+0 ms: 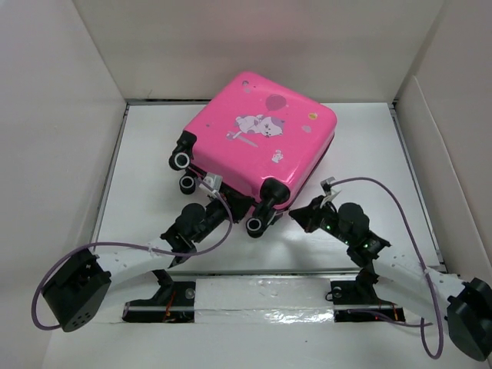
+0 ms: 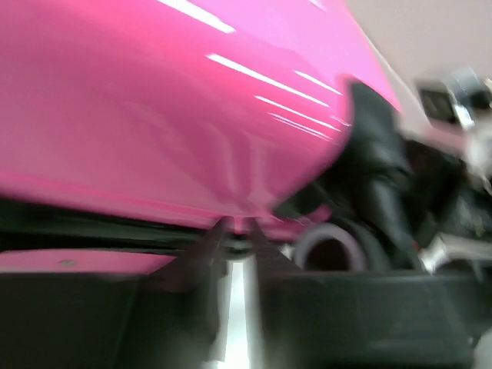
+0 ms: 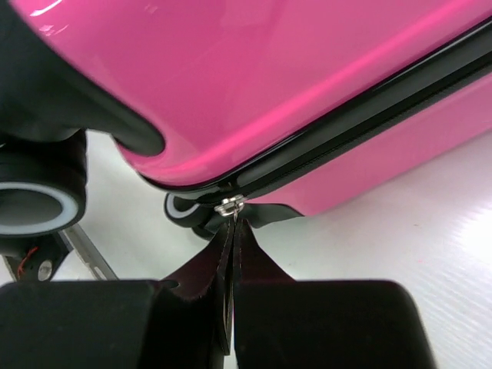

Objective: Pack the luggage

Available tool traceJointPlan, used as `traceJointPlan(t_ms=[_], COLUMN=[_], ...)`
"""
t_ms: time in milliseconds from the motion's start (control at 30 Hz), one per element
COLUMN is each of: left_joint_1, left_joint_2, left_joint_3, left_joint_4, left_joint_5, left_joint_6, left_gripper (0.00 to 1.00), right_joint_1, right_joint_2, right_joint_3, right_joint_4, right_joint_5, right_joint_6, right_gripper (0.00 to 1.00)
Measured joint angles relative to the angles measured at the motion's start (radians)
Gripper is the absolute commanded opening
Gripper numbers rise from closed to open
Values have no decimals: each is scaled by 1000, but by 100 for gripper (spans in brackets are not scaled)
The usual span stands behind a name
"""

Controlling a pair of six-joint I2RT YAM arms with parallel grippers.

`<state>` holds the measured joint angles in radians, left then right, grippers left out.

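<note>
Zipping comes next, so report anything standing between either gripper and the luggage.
Nothing visible does. The right gripper is shut on the zipper pull at the seam of the luggage. The left gripper is slightly open with its tips against that dark seam. That view is too blurred to show a hold.

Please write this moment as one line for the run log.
luggage: closed, lying flat | left gripper: slightly open at seam, hold unclear | right gripper: shut on zipper pull
</note>
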<state>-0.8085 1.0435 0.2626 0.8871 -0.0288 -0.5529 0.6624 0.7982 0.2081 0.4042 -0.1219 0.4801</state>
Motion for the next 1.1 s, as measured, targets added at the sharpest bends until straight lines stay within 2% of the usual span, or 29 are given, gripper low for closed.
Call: traceJointPlan(t_ms=[100,200,467,700,967,1100], left_joint_1=[-50,-48,-44,-44,-61,-69], left_joint_2=[-30,-58,-66,-56,-228,-165], left_joint_3=[9,8,8,8,18,105], left_joint_4=[-22,-76,-126,-121,-23,-110], left_joint_5=[53,77,145,266,344,348], left_joint_6=[23,19,9,-8,-35,-26], left_gripper=[80,93,95,95,99,99], right_joint_1=[-74,-130,-156,-171,-186,-191], right_joint_2=[27,66,113,113,98,98], right_joint_3=[37,60,77,98,102,102], right_joint_4=[-47,-53,-56,-79,-115,-116], right_joint_5=[-66,-108,-155,-178,-195,-203], right_joint_6=[-29,-49,-83,-111,-130,-133], right_gripper=[0,0,0,0,0,0])
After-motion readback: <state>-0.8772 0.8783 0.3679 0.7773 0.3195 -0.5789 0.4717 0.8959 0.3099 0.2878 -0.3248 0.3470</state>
